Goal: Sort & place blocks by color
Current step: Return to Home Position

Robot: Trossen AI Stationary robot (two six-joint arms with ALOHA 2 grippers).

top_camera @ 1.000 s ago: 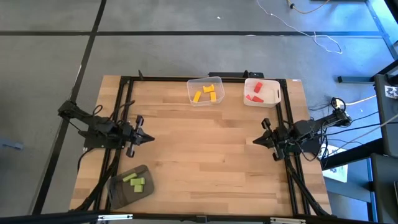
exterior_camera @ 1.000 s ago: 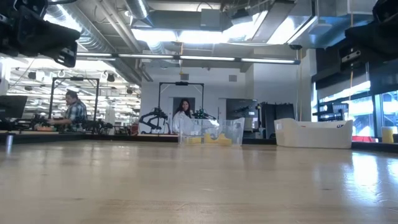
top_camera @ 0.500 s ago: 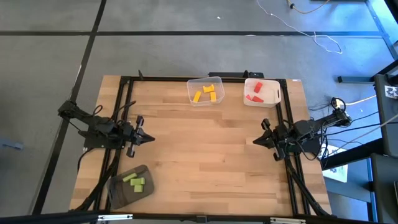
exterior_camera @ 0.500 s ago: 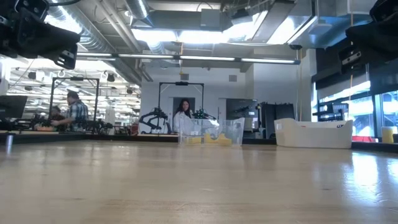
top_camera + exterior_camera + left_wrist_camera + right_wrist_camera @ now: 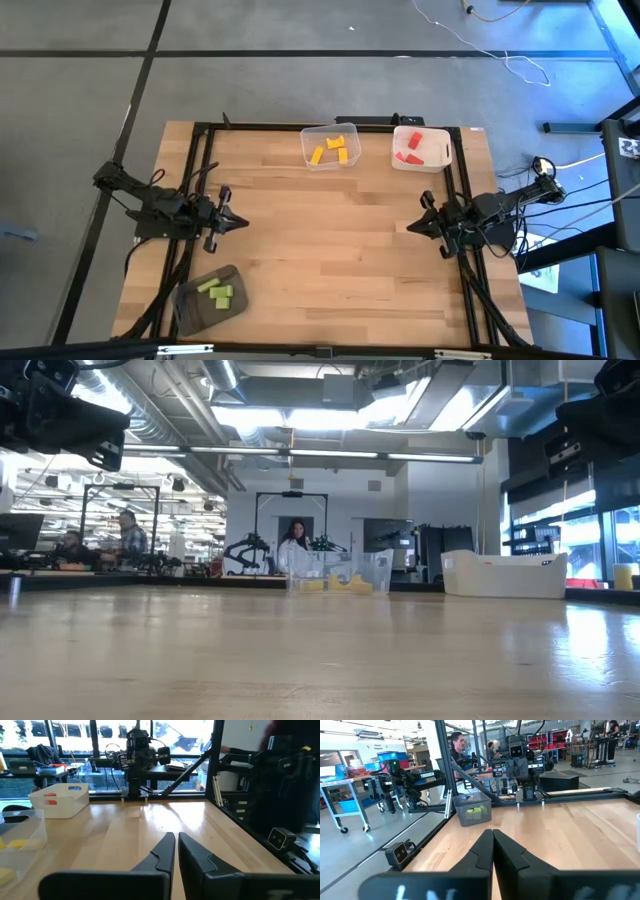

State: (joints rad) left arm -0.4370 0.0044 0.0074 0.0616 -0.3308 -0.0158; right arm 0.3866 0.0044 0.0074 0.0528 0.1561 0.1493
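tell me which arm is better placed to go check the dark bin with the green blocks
The left. Its claw waits at the table's left side, on the same side as the dark grey bin holding the green blocks. The right claw sits at the opposite edge, across the whole table.

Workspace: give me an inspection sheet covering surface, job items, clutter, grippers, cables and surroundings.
Surface: wooden table, middle bare.
Job's things: yellow-orange blocks in the clear bin at the far edge; red blocks in the white bin beside it; light green blocks in the dark grey bin at the near left corner. No loose blocks seen.
Clutter: nothing seen.
Grippers: left gripper at the left edge, shut, empty; right gripper at the right edge, shut, empty.
Cables: white cable on the floor beyond the table; wiring by the right arm's base.
Surroundings: people at benches in the room behind.
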